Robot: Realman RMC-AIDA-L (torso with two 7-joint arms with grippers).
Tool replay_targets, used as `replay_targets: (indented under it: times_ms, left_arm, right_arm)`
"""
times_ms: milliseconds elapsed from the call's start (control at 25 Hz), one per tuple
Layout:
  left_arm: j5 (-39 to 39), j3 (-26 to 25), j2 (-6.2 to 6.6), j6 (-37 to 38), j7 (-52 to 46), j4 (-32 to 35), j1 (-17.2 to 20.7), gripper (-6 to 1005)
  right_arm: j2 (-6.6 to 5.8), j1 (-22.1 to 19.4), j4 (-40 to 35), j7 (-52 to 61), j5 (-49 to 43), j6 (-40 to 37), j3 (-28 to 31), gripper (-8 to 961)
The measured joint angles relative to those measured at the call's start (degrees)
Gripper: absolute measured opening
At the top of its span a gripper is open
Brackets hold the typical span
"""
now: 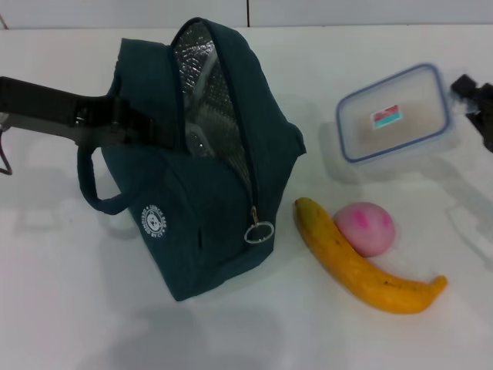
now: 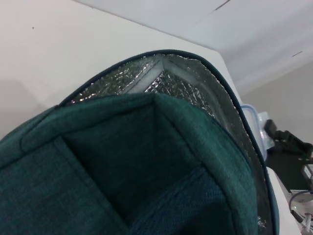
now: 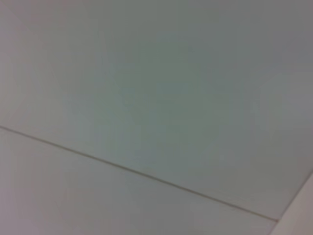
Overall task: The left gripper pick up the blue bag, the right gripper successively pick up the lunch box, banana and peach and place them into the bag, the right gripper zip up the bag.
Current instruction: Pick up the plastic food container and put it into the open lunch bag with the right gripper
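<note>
So our left tool (image 1: 127, 127) is clamped on the blue bag (image 1: 208, 193), and the lunch box (image 1: 393, 114) sits right of the bag, held in our right tool (image 1: 477, 104).

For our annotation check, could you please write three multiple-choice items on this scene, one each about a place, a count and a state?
1. Where is the peach?
A. inside the blue bag
B. against the banana
C. on the lunch box

2. How many fruits lie on the table?
A. one
B. two
C. three

3. How is the bag's zip?
A. open
B. fully closed
C. missing

Answers: 1 B, the peach sits in the banana's curve; 2 B, one banana and one peach; 3 A, the silver lining shows through the gap while the left gripper is at the bag.
</note>
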Motion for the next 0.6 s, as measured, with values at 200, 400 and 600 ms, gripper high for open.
replay_targets:
  times_ms: [200,400,600]
  left_arm:
    - [-0.01,0.24,-0.17,0.67,-0.11,-0.06,-0.2,37]
    - [-0.88,0.29,-0.23,1.69,-0.11,0.09,-0.53,37]
    - [-1.52,0.47,-0.26,2.27,-0.03,0.12,-0.54,37]
  right_arm:
    - [-0.27,-1.78,-0.26,1.21,2.46,-3.64,0.0,105]
    - [-0.17,-2.16,-0.34,4.24,5.46,-11.74,0.0,110]
    - [0.47,0.02,0.63,7.28,7.25,-19.44,-0.04,115]
